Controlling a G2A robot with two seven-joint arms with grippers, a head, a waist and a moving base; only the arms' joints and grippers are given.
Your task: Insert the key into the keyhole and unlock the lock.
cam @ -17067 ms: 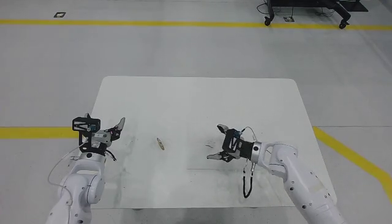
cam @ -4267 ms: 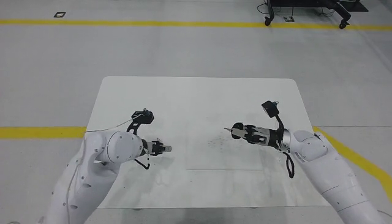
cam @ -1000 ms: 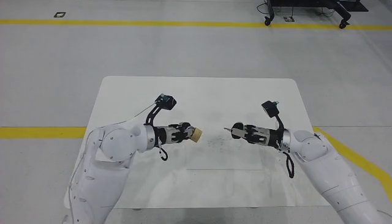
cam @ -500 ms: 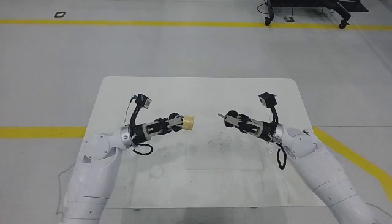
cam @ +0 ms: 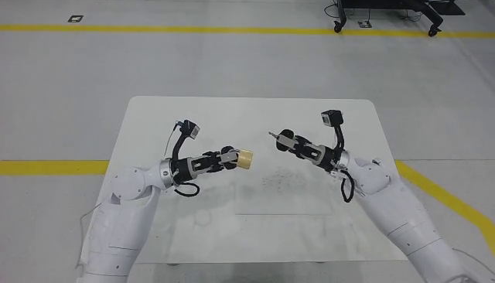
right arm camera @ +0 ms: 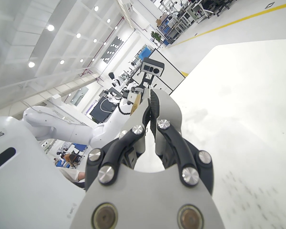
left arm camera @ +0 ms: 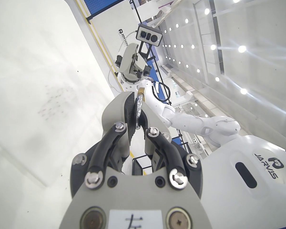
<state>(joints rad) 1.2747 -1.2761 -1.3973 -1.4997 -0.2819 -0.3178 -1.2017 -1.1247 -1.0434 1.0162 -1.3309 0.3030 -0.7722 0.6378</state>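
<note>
The small brass padlock (cam: 244,158) hangs in the air just left of the top view's centre, above the white table (cam: 232,113), with one end face turned right, toward the key. The left gripper (cam: 231,158) carries it, jaws pinching what looks like its silver shackle (left arm camera: 137,108), so the brass body sticks out past the fingertips. The thin silver key (cam: 273,135) pokes out of the right gripper (cam: 283,139), a little up and to the right of the padlock, near it but apart. Those jaws are pressed together on the key's head.

The step in hand seems to be lining up key and lock; nothing is inserted yet. The keyhole is too small to make out. The next move likely calls for bringing the key tip down and left to the padlock's face. Its blade would have to be squared to the slot, then pushed in and turned while the left gripper holds firm.
</note>
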